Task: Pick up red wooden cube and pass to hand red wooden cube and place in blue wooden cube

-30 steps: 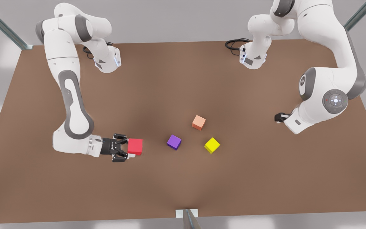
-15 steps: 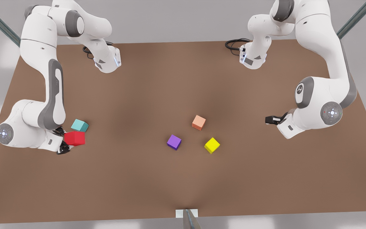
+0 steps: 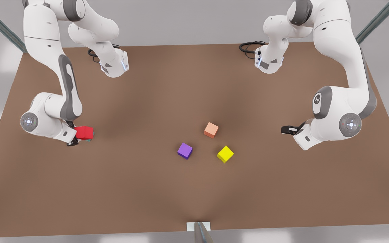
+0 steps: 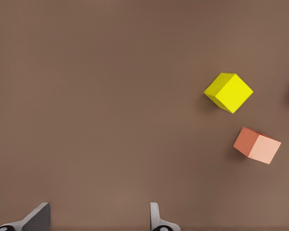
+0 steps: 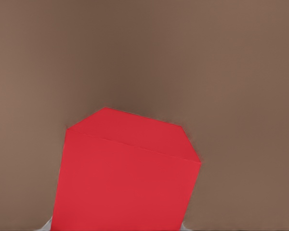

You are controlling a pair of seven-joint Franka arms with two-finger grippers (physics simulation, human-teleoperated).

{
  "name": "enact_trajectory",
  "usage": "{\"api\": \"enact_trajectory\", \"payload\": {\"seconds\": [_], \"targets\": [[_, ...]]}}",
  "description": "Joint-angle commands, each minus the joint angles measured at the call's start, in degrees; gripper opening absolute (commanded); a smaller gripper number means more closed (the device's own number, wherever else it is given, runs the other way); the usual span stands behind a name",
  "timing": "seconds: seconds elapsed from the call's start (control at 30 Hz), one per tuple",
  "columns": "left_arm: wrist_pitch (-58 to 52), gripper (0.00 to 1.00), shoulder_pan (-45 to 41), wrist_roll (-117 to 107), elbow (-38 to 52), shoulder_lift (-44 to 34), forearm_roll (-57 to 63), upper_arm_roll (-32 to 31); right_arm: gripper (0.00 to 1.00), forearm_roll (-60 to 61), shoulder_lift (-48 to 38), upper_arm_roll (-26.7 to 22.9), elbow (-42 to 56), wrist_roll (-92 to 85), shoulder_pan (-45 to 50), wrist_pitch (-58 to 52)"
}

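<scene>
Five cubes are on view, one of each colour: a red cube, a teal cube, a purple cube, a pale orange cube and a yellow cube. Two white arms work over the brown table. The right gripper, at the front view's left, pinches the red cube between its fingers; in the right wrist view the red cube sits close under the camera. The red cube is directly over the teal cube, covering it so that only a thin teal edge peeks out at its lower right corner; whether the two touch cannot be told. The left gripper, at the front view's right, hangs above the table well apart from every cube, its fingers spread with nothing between them. The purple, pale orange and yellow cubes form a loose cluster near the table's middle, apart from one another, between the two grippers. Black cables coil on the table by the arm bases at the far edge.
</scene>
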Motion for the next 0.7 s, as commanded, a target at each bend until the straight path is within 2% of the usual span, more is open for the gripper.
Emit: {"api": "enact_trajectory", "payload": {"seconds": [0.0,0.17,0.63,0.67], "targets": [[0.01,1.0,0.0,0.91,0.08,-0.13,-0.02,-0.01,0.73,-2.76,-0.23,-0.09,-1.65,2.55,-0.54,10.53],[0.1,1.0,0.18,0.91,0.08,0.04,-0.02,0.08,0.74,-4.61,0.21,0.0,-2.44,-2.02,-3.53,11.94],[-0.08,1.0,0.18,0.83,-0.01,0.74,-0.11,0.08,0.74,-4.52,0.74,0.0,-7.19,-1.85,-4.15,13.52],[-0.17,1.0,0.18,0.74,-0.01,0.74,-0.02,0.08,1.0,-4.52,0.65,0.0,-7.45,-1.67,-4.15,13.43]]}}
